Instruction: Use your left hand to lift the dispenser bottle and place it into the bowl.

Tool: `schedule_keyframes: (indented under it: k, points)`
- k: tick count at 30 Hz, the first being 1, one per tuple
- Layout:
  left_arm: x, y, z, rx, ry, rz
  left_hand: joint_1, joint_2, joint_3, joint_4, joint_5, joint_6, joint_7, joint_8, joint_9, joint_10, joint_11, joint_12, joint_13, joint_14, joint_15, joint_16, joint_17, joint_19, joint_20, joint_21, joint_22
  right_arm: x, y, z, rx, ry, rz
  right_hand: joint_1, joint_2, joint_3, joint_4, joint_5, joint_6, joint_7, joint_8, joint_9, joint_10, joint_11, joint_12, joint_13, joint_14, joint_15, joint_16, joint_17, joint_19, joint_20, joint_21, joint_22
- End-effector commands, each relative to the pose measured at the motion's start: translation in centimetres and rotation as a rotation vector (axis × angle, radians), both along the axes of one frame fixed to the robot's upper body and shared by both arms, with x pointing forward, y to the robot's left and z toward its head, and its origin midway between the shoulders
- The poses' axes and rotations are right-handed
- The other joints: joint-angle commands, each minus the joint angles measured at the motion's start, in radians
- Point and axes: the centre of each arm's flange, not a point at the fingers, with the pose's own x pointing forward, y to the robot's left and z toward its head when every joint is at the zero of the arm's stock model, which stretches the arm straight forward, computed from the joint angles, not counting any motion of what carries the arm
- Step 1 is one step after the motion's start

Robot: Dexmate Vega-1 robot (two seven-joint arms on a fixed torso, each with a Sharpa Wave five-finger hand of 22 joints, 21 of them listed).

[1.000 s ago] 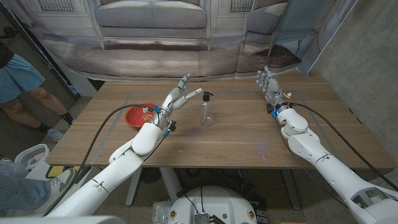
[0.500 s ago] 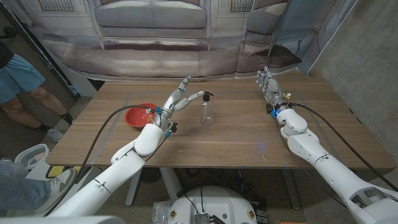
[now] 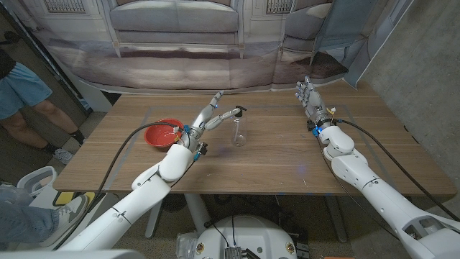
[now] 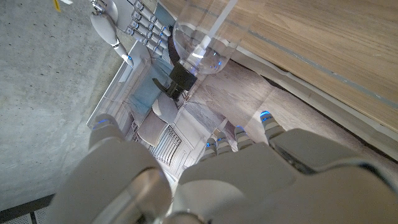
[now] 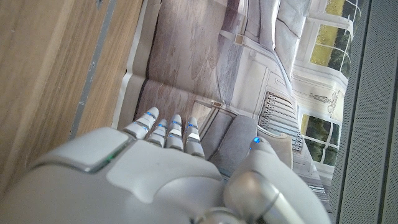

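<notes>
A clear dispenser bottle (image 3: 238, 128) with a black pump top stands upright near the middle of the wooden table (image 3: 273, 158). The same bottle (image 4: 200, 45) fills the space ahead of my left hand in the left wrist view. My left hand (image 3: 210, 116) is just left of the bottle, fingers spread, and one fingertip reaches toward the pump; I cannot tell whether it touches. It holds nothing. A red bowl (image 3: 162, 134) sits on the table to the left of that hand. My right hand (image 3: 309, 96) stands at the far right with fingers apart and empty.
A person's legs (image 3: 29, 108) are beyond the table's left end. A grey sofa backdrop (image 3: 176, 29) hangs behind the far edge. Cables (image 3: 374, 140) run along both arms.
My left hand has moved down a little, closing in on the bottle's pump. The bottle, the bowl and my right hand have not moved.
</notes>
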Motion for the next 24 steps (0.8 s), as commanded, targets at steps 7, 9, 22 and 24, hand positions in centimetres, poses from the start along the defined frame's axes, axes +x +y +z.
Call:
schedule_keyframes:
  k: [7,9,22,24]
  points:
    - [0.8,-0.9,-0.5,0.019,0.028,-0.002,0.015,0.000,-0.011,-0.008,0.005,-0.002,0.000,0.006,0.002,-0.003,-0.008,0.005,0.001,-0.003,0.000,0.002,0.003,-0.002,0.008,-0.002,0.005,0.4,0.1,-0.2,0.007,0.008,0.006,0.004,0.007,0.000,-0.004,-0.003,0.007,-0.007,-0.002,0.003,0.007,-0.001,-0.001,0.002,0.007,0.007,0.001,0.004,0.009,-0.010,-0.002,0.002]
    - [0.9,-0.9,-0.4,0.019,0.030,0.001,0.015,0.000,-0.011,-0.008,0.006,-0.001,0.000,0.006,0.002,-0.003,-0.008,0.005,0.001,-0.004,0.000,0.002,0.003,-0.002,0.008,-0.002,0.005,0.5,0.1,-0.2,0.009,0.010,0.005,0.004,0.007,0.000,-0.005,-0.003,0.007,-0.007,-0.002,0.003,0.008,-0.001,-0.001,0.002,0.008,0.007,0.001,0.004,0.009,-0.010,-0.002,0.002]
    - [2.0,-1.3,0.2,0.039,0.046,0.016,0.022,0.004,-0.017,-0.013,0.009,0.000,-0.001,0.007,0.002,-0.002,-0.013,0.006,0.001,-0.003,0.000,0.002,0.003,-0.002,0.008,-0.003,0.006,1.0,0.0,-0.4,0.012,0.010,0.010,0.003,0.007,-0.002,-0.005,-0.004,0.007,-0.008,-0.002,0.003,0.008,0.001,-0.002,0.002,0.009,0.007,0.001,0.004,0.009,-0.008,-0.002,0.002]
    - [2.2,-1.5,0.3,0.044,0.046,0.018,0.024,0.004,-0.018,-0.013,0.009,0.000,-0.001,0.007,0.002,-0.003,-0.013,0.006,0.001,-0.003,0.001,0.002,0.003,-0.002,0.008,-0.003,0.006,1.0,0.0,-0.4,0.012,0.008,0.010,0.002,0.007,-0.002,-0.005,-0.004,0.007,-0.009,-0.002,0.003,0.007,0.001,-0.002,0.002,0.010,0.007,0.002,0.004,0.009,-0.008,-0.002,0.002]
